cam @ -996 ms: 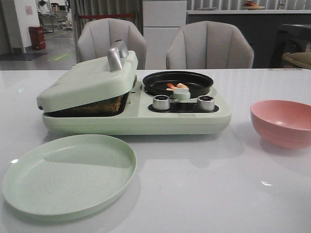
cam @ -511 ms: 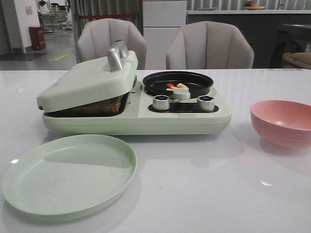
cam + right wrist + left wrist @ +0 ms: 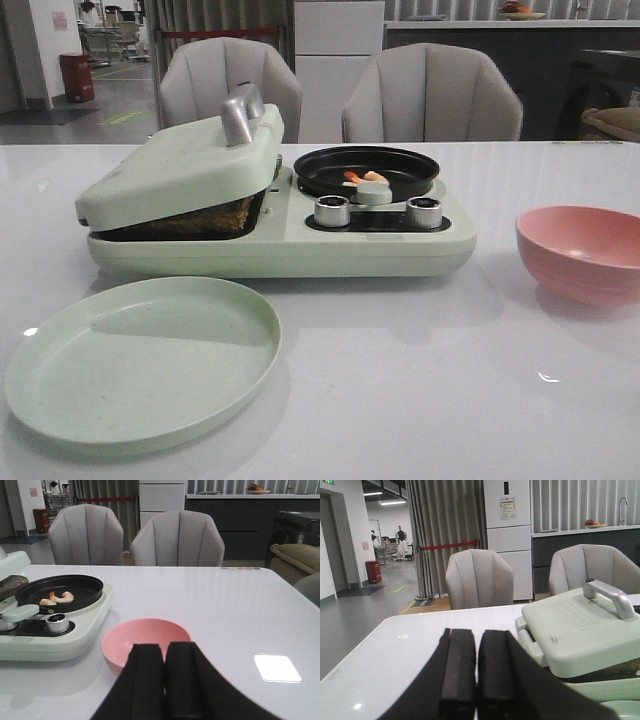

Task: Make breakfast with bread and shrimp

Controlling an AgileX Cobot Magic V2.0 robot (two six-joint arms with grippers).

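The bread (image 3: 205, 217) lies under the nearly closed lid (image 3: 180, 165) of the pale green breakfast maker; only its brown edge shows. The shrimp (image 3: 362, 178) lie in the maker's black round pan (image 3: 366, 170), and show in the right wrist view (image 3: 57, 598) too. My left gripper (image 3: 477, 635) is shut and empty, beside the maker's left end. My right gripper (image 3: 164, 649) is shut and empty, just short of the pink bowl (image 3: 145, 641). Neither gripper shows in the front view.
A pale green plate (image 3: 142, 356) lies in front of the maker. The pink bowl (image 3: 582, 252) stands at the right. Two knobs (image 3: 332, 211) sit on the maker's front. Two grey chairs (image 3: 430, 95) stand behind the table.
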